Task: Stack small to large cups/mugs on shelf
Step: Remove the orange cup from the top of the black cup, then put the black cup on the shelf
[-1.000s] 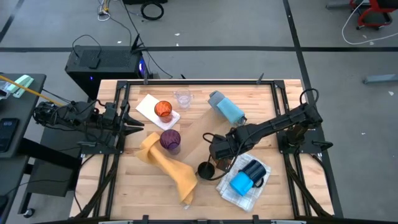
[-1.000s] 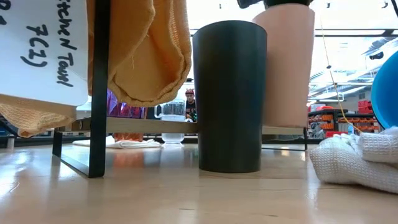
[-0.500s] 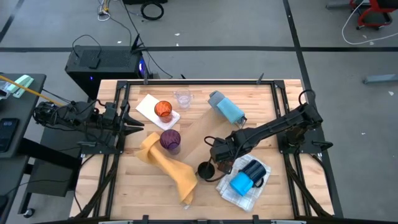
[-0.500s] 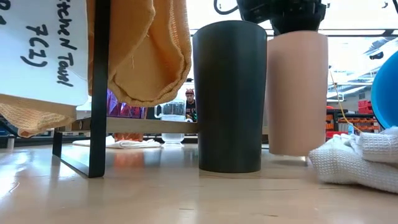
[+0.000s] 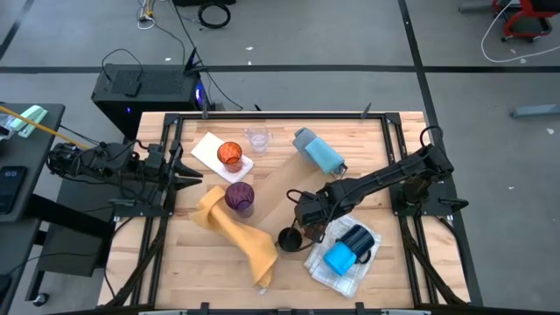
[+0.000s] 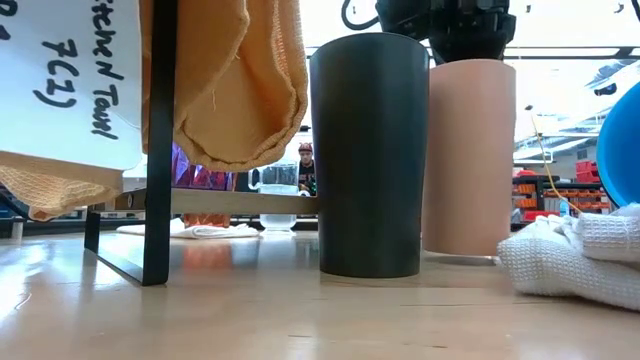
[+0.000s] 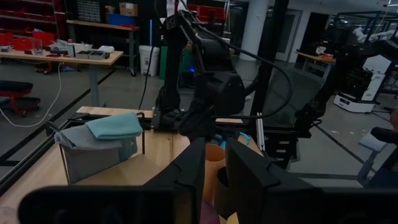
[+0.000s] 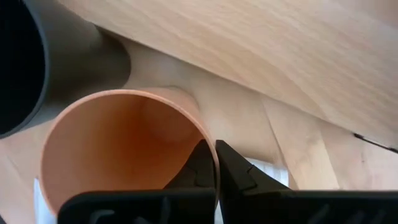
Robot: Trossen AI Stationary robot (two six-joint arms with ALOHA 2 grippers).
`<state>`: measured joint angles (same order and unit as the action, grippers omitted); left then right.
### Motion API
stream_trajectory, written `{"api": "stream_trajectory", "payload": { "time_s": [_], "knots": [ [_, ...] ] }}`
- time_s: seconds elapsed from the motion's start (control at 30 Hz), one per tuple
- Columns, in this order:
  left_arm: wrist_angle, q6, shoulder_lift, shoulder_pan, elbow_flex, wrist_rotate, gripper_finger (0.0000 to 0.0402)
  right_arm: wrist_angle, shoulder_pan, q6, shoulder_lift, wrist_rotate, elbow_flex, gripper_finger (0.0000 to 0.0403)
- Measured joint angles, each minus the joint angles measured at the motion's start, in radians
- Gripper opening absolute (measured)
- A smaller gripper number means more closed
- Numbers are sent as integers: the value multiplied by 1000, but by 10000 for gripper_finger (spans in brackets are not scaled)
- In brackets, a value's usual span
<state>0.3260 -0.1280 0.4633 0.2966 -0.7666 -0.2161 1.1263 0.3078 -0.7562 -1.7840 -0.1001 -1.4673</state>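
Observation:
My right gripper (image 5: pixel 311 219) points down and is shut on a pale peach cup (image 6: pixel 468 160), which stands upright right beside the black cup (image 6: pixel 368 155). The bright blue mug (image 5: pixel 339 257) and the dark navy mug (image 5: pixel 358 238) lie on a white cloth (image 5: pixel 325 273). The purple cup (image 5: pixel 239 196), orange cup (image 5: pixel 229 154) and clear cup (image 5: pixel 257 137) stand at the far left of the table. My left gripper (image 7: pixel 214 152) waits level at the table's left edge, open and holding nothing. My right gripper pinches the peach cup's rim (image 8: pixel 200 132), with one finger inside the cup and one outside. The fingers (image 8: pixel 233 165) come from above, pointing down. The cup stays upright, its base (image 6: pixel 465 250) down on the table top by the black cup.
A yellow towel (image 5: pixel 236 232) lies across the middle and hangs over a dark-legged low shelf (image 6: pixel 160 150) in the low view. A rack with blue-grey folded cloth (image 5: pixel 319 150) stands at the back. A white napkin (image 5: pixel 210 150) lies under the orange cup.
My right gripper has gone down with the peach cup, which stayed upright. The cup's base has come from well above the table down to the table top beside the black cup.

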Motion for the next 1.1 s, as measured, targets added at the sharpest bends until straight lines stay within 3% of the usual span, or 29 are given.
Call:
{"api": "stream_trajectory", "payload": {
  "time_s": [0.5,1.1],
  "knots": [
    [0,0,0,0,0,0,67,-11,-25,25,0,5,0,7],
    [0,0,0,0,0,0,73,34,-18,1,2,49,-38,102]
  ]
}}
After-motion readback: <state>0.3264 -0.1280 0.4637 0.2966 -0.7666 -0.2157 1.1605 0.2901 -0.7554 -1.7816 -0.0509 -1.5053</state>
